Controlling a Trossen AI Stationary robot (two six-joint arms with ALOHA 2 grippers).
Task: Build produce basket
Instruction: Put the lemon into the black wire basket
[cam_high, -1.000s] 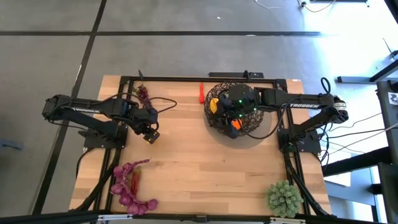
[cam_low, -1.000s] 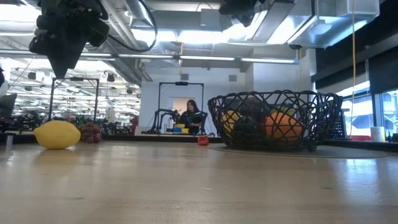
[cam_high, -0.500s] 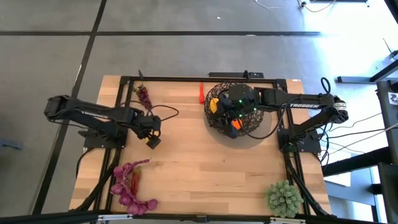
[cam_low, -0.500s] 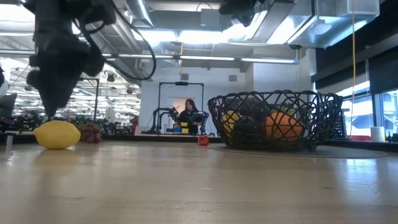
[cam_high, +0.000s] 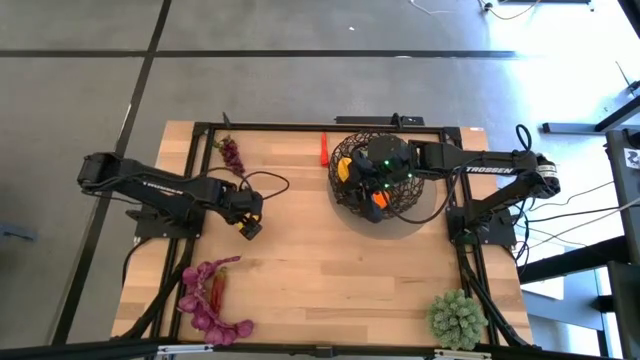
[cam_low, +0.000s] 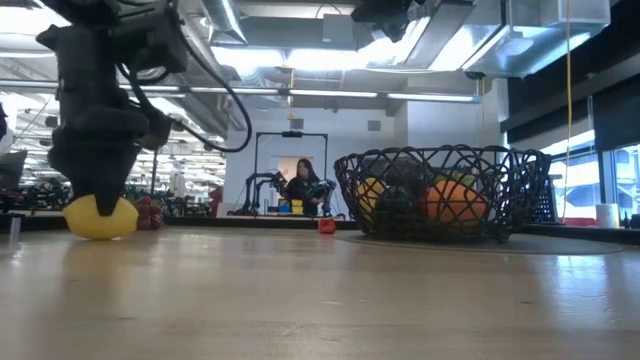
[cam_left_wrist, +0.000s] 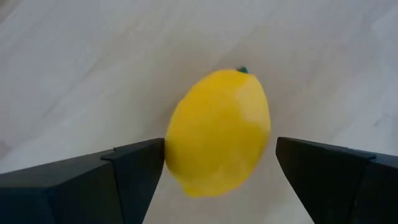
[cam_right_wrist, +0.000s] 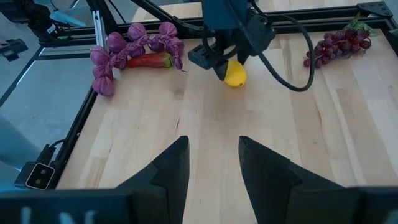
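Observation:
A yellow lemon (cam_left_wrist: 217, 130) lies on its side on the wooden table, left of the middle (cam_high: 247, 230). My left gripper (cam_left_wrist: 219, 149) points down over it, open, with one finger on each side of the lemon; in the low view it hides the lemon's top (cam_low: 100, 218). The dark wire basket (cam_low: 440, 165) stands at the far right of the middle and holds an orange (cam_low: 455, 200) and a yellow fruit (cam_low: 368, 190). My right gripper (cam_right_wrist: 214, 155) hangs above the basket (cam_high: 345, 190), open, with nothing between its fingers. My left gripper comes at the lemon from above, its fingers across the lemon's width. One finger (cam_left_wrist: 140, 168) stands right against the lemon's side (cam_left_wrist: 171, 152); I cannot tell whether it touches. The other finger stands apart from it. The lemon rests on the table.
Purple grapes (cam_high: 230, 152) lie at the far left, a red chilli (cam_high: 324, 148) at the far edge beside the basket. Purple onions with a red chilli (cam_high: 205, 300) lie near the front left. A spiky pale green plant ball (cam_high: 458, 318) sits at the front right corner.
My left gripper has come down from above the lemon until its fingers stand around it, shifting slightly toward the table's right. The lemon has stayed where it was.

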